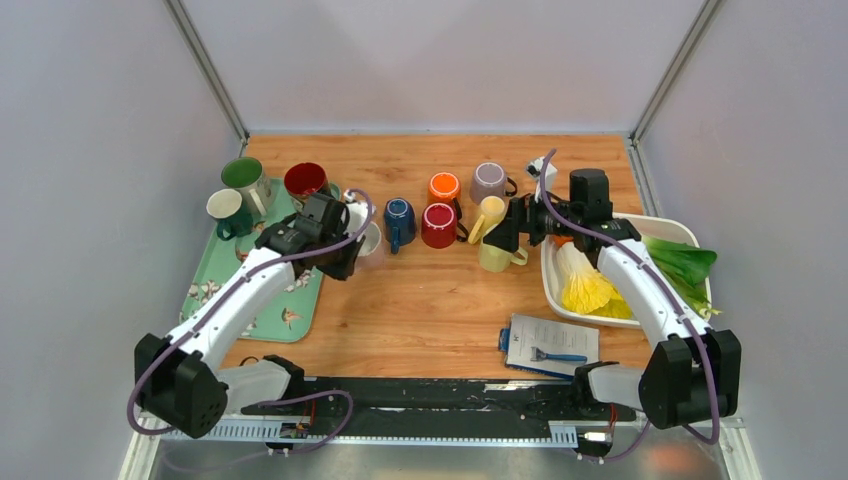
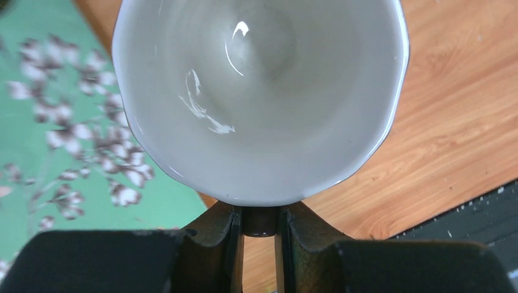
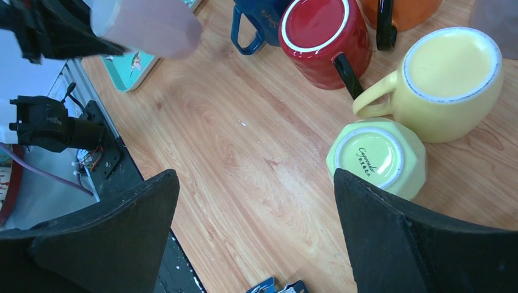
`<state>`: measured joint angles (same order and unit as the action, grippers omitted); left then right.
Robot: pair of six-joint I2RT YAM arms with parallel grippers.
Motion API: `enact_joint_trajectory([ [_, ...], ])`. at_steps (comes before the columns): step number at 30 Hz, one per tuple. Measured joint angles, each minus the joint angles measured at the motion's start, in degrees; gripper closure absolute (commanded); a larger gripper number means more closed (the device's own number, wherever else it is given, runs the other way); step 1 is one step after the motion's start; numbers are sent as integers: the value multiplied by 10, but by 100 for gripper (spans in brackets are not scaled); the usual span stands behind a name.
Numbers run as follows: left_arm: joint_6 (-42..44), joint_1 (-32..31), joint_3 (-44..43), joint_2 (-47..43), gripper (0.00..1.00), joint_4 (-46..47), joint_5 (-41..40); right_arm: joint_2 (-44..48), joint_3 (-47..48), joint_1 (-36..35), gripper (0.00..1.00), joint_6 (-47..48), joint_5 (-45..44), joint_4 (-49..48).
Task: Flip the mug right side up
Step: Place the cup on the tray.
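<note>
**Left Arm Clamped on White Mug; Right Arm Open Over Yellow Mugs**

1. Left gripper [image 2: 259, 223]: the jaws are narrow and clamped on a dark part at the near rim of the white mug [image 2: 256, 91]. The mug is held roughly upright, with its opening facing the left wrist camera. In the top view it is at the right edge of the green tray [image 1: 222, 262], where the tray meets the wooden table [image 1: 430, 300]. The mug is lifted clear of the surface.

2. Right gripper [image 3: 253, 183]: the jaws are spread wide and hold nothing. It hangs over the table, just right of two upside-down mugs. These are the yellow-green faceted mug [image 3: 379, 155] and the pale yellow mug [image 3: 452, 79], which stand just beside each other.

3. Mug row, left of the yellow pair: the red mug [image 3: 327, 39] stands bottom up, with the navy mug [image 3: 262, 18] to its left. The orange mug [image 1: 444, 187] and the grey mug [image 1: 488, 180] are farther back.

4. Tray, far end: the green mug [image 1: 240, 172], the dark red mug [image 1: 305, 180] and the cream mug [image 1: 225, 208] stand upright.

5. Right side: the white bin [image 1: 665, 220] holds leafy vegetables [image 1: 680, 262]. A booklet [image 1: 550, 345] lies near of the bin.
</note>
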<state>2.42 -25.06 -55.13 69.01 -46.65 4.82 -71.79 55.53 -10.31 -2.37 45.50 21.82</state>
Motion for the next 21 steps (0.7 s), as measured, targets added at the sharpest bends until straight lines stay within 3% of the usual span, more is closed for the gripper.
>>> enact_joint_trajectory([
  [9,-56,83,-49,-63,100,-26,-124,-3,0,0,0,0,0,-1],
  [16,-143,196,-59,-13,100,-28,-180,-11,0,0,0,0,0,-2],
  [21,-176,215,-52,12,100,25,-220,-12,0,0,0,0,0,-2],
])
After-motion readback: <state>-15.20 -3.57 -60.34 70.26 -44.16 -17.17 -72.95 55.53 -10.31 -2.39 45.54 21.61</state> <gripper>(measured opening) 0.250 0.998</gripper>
